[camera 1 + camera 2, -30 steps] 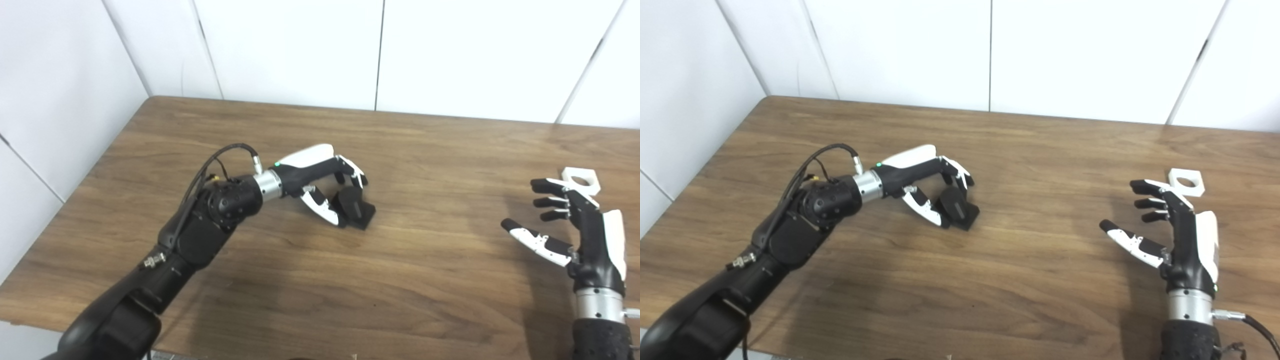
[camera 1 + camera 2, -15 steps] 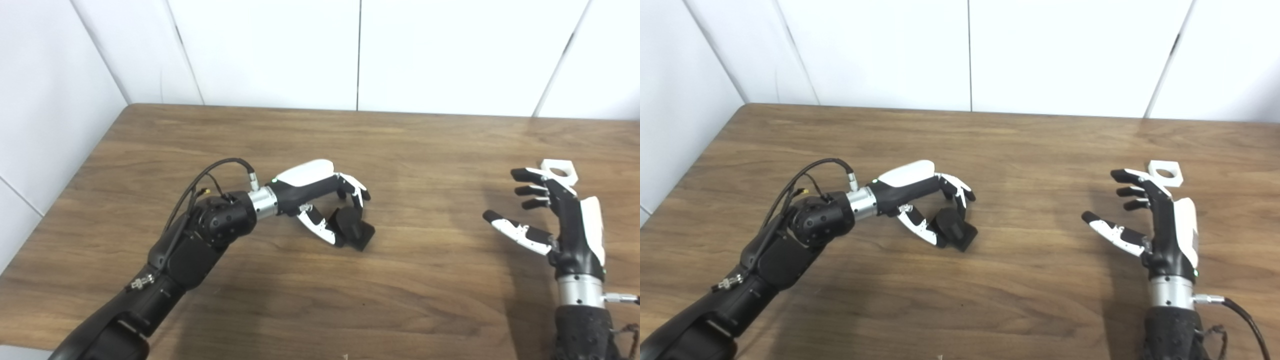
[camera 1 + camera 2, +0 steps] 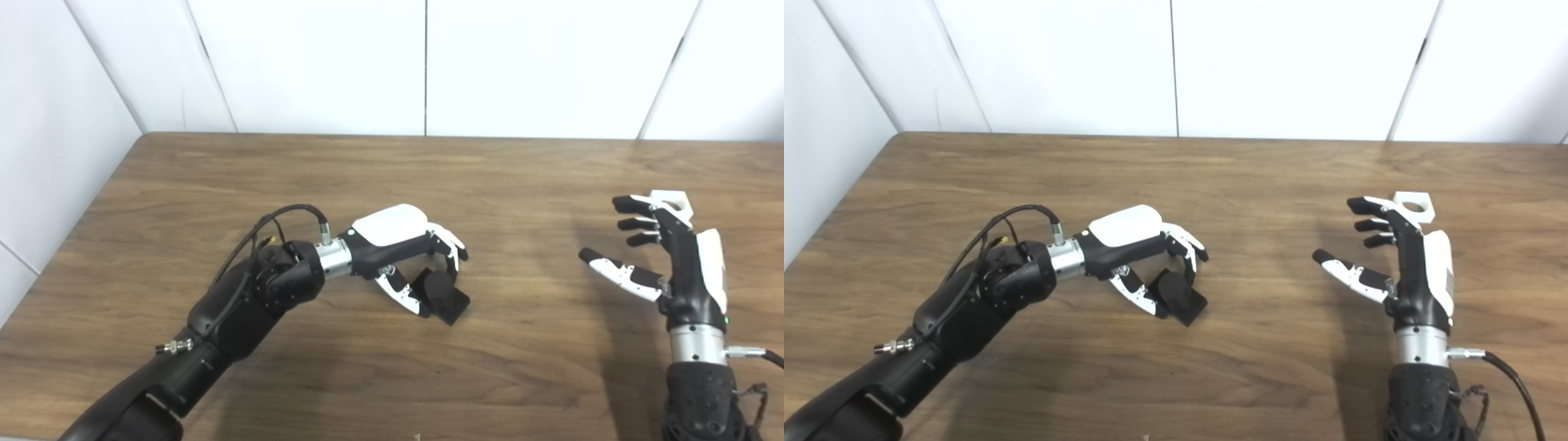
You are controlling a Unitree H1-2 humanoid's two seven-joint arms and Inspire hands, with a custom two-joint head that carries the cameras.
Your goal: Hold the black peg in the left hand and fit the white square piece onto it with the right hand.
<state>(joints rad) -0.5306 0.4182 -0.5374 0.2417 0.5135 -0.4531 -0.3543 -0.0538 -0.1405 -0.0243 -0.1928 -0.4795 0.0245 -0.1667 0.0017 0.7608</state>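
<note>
In the left eye view, the left hand [image 3: 407, 245] reached over the wooden table [image 3: 343, 177] from about seven o'clock, its white back turned up. Its fingers [image 3: 452, 250] curled down over the black peg [image 3: 442, 296] and its thumb [image 3: 401, 293] pressed in from the near side, so the hand was closed around the peg. The peg lay tilted, its square base toward five o'clock; whether that base touched the table or was slightly lifted could not be told. The right hand [image 3: 670, 257] stood upright at about three o'clock of the peg and well apart from it, fingers spread wide, thumb pointing toward nine o'clock, holding nothing. The white square piece [image 3: 674, 200] lay on the table just behind the right hand's fingertips, at its twelve o'clock, partly hidden by them.

In the right eye view, the left hand [image 3: 1136, 242] again wrapped the black peg [image 3: 1181, 297], thumb and fingers on opposite sides of its round part. The right hand [image 3: 1402, 257] was open, fingers apart and empty. The white square piece [image 3: 1413, 204] showed more plainly here, flat on the table [image 3: 1090, 177] with its round hole facing up, at two o'clock of the right hand's fingertips; whether they touched it could not be told.
</note>
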